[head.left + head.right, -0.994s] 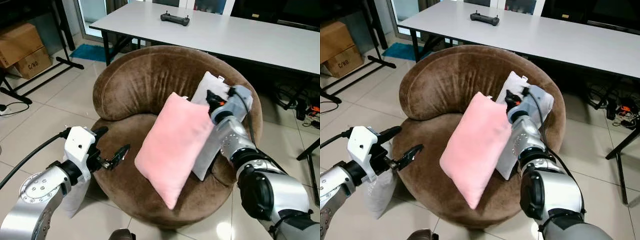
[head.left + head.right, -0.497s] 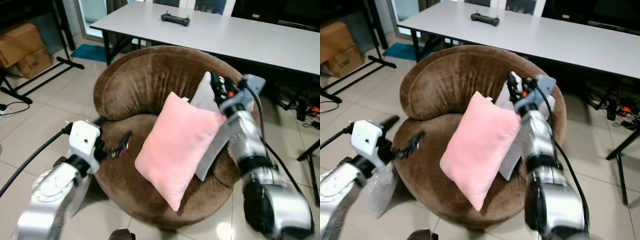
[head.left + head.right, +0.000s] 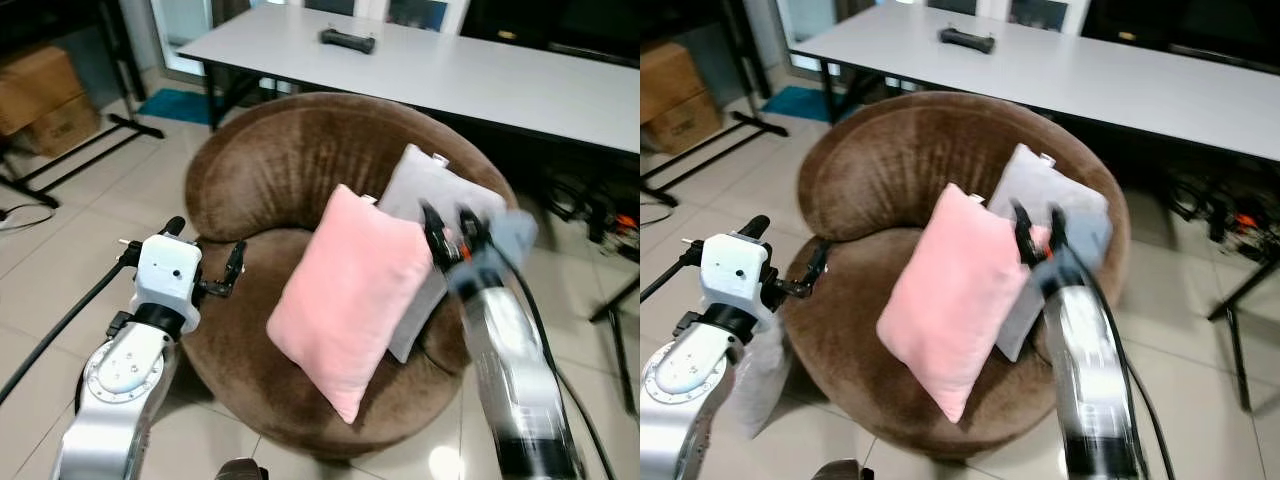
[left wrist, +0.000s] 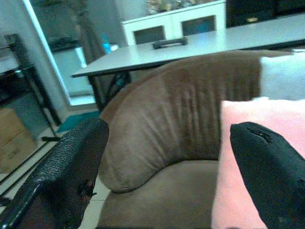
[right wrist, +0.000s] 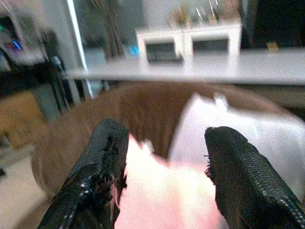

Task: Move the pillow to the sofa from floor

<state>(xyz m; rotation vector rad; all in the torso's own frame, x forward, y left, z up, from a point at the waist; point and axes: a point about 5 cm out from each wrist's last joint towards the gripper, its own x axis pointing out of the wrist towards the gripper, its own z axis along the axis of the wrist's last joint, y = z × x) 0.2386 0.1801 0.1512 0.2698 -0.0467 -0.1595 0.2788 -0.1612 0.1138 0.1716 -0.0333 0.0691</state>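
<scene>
Head views, centre of frame: the pink pillow (image 3: 350, 295) is shown propped on edge in the seat of the round brown sofa (image 3: 290, 160), leaning against a grey pillow (image 3: 430, 210) behind it. Two pillows are counted on the sofa (a third pale cushion-like shape (image 3: 758, 372) at the lower left, half hidden behind the left arm, cannot be identified with certainty).

The right gripper (image 3: 447, 228) is seen blurred at the pink pillow's upper right corner, its fingers spread and nothing held between them; whether the pillow is touched cannot be told. The left gripper (image 3: 232, 272) is held at the left of the sofa's seat rim, also released, its two fingers wide apart in the left wrist view.

The pillow is judged light, soft and easily crushed, with a plush cover that should give good friction. A corner or a pinched fold along an edge is judged the best place for hold, since the flat face would yield.

One white table (image 3: 480, 70) stands across the top of the frame, with one black controller (image 3: 347, 39) on it.
</scene>
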